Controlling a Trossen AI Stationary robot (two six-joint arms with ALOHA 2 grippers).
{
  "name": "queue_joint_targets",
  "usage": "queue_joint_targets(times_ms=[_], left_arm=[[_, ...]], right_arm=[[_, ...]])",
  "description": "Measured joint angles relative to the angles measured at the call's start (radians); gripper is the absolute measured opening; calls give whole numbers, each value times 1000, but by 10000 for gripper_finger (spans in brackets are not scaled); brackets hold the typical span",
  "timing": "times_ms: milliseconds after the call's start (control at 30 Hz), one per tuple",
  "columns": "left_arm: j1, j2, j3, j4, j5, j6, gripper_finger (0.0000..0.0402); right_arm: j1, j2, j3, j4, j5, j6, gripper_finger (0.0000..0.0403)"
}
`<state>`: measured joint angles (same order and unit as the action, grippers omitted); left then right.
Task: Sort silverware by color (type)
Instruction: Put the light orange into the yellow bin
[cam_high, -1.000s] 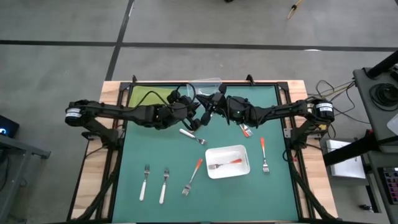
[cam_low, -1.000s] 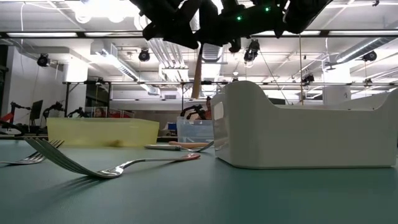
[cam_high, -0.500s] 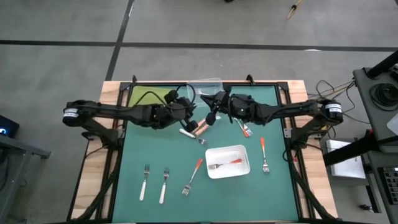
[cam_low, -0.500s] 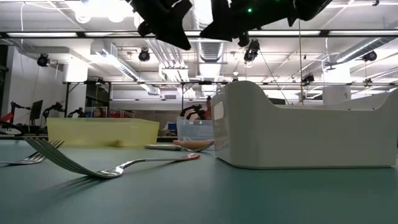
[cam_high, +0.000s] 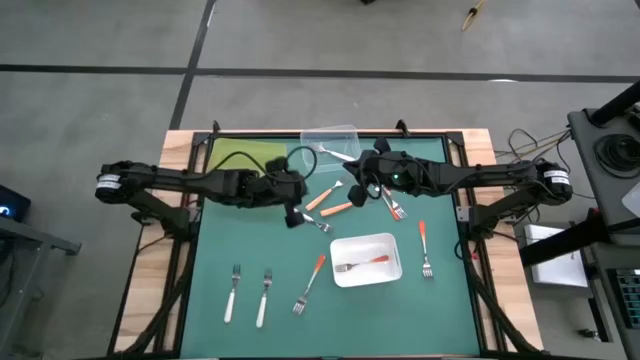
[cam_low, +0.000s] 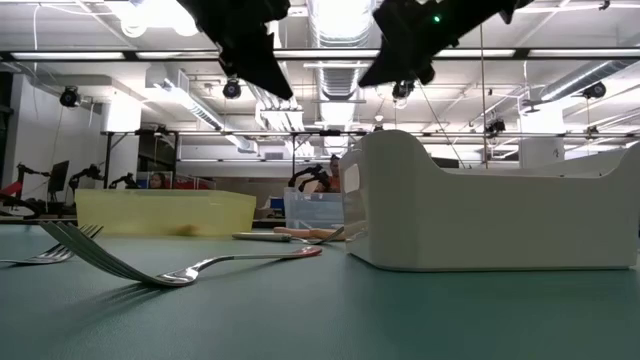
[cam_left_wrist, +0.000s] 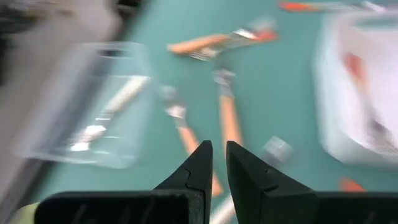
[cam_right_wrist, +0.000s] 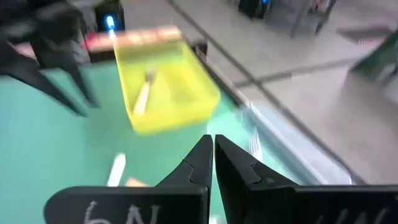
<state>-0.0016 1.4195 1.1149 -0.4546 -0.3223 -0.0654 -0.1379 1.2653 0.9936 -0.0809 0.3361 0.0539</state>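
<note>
- Change since one second ago: the two hands were close together above the far centre of the green surface (cam_high: 250, 250); they now stand apart. The left hand (cam_high: 293, 215) is still near the centre, and the right hand (cam_high: 355, 192) sits near the clear tray (cam_high: 330, 140).
- Two tan-handled forks (cam_high: 330, 200) now lie exposed on the surface between the hands; a second ago the arms covered that spot.
- Left hand: fingers (cam_left_wrist: 202, 165) nearly together with a narrow gap, holding nothing.
- Right hand: fingers (cam_right_wrist: 200, 163) closed together, holding nothing.
- Unchanged positions: two white-handled forks (cam_high: 248, 295) near the front left; one red-orange fork (cam_high: 310, 283) beside the white tray (cam_high: 366, 259); one red-orange fork (cam_high: 365, 263) inside that tray; one red-orange fork (cam_high: 424, 250) to its right.
- The yellow tray (cam_right_wrist: 165, 87) holds one light-handled fork (cam_right_wrist: 144, 92).
- Writing: white marks on the right hand's body read roughly "6N" (cam_right_wrist: 121, 216); legibility is poor.
</note>
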Motion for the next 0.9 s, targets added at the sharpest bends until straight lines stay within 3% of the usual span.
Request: queue_joint_targets(times_ms=[133, 367, 500, 667, 900], left_arm=[[0, 23, -48, 84, 129, 65, 29], [20, 131, -92, 386, 131, 126, 30], [44, 216, -71, 425, 131, 156, 30], [80, 313, -28, 433, 202, 158, 30], [112, 396, 3, 437, 237, 166, 42]], right_arm=[[0, -4, 0, -180, -4, 25, 8], [0, -4, 0, -334, -5, 24, 8], [0, -18, 0, -359, -41, -17, 8], [0, -40, -16, -312, -71, -61, 8], [0, -77, -139, -62, -75, -159, 8]])
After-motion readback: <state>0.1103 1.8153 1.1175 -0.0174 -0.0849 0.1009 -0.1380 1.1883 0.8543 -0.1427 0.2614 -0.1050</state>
